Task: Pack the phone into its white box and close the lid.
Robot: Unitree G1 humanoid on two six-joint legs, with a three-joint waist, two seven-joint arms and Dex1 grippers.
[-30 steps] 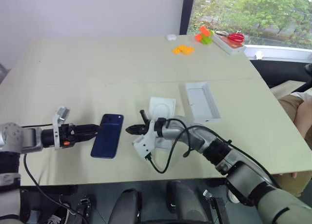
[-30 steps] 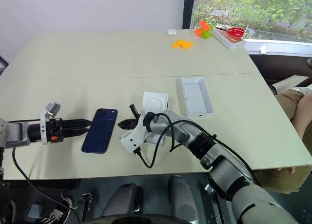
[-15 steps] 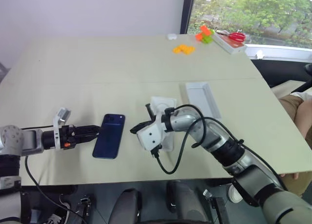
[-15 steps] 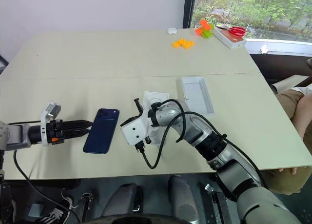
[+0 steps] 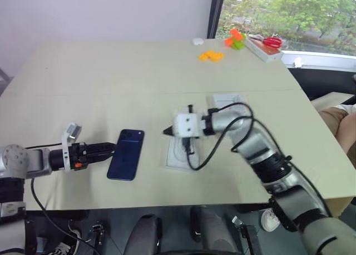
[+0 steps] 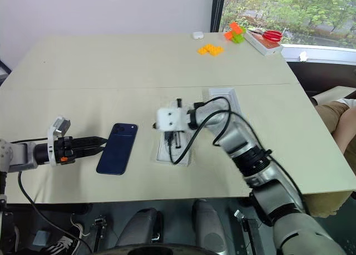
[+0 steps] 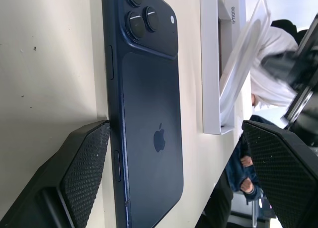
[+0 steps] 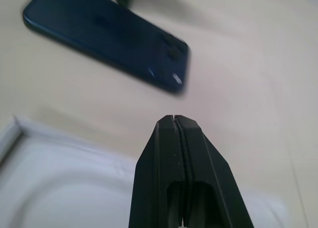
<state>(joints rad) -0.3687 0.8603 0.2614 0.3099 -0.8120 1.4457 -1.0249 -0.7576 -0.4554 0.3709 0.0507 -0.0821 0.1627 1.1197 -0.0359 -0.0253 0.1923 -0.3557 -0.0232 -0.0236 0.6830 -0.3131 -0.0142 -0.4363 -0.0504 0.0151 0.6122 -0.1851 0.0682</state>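
Packing is not yet begun. The phone (image 5: 125, 161) lies back-up on the table (image 5: 100, 83), unboxed. The left gripper (image 5: 105, 151), jaws wide, sits at the phone's 9 o'clock. The right gripper (image 5: 168, 131), pinched empty, hovers at its 3 o'clock. Boxing and lidding remain.

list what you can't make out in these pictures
- White box: in the eye views the right arm covers most of it, so its inside is hidden.
- Insert: the arm's cable crosses it in the left eye view; its recess is unclear.
- Phone: its near end is cut off by the left wrist view's edge.
- Orange pieces: too small to identify.
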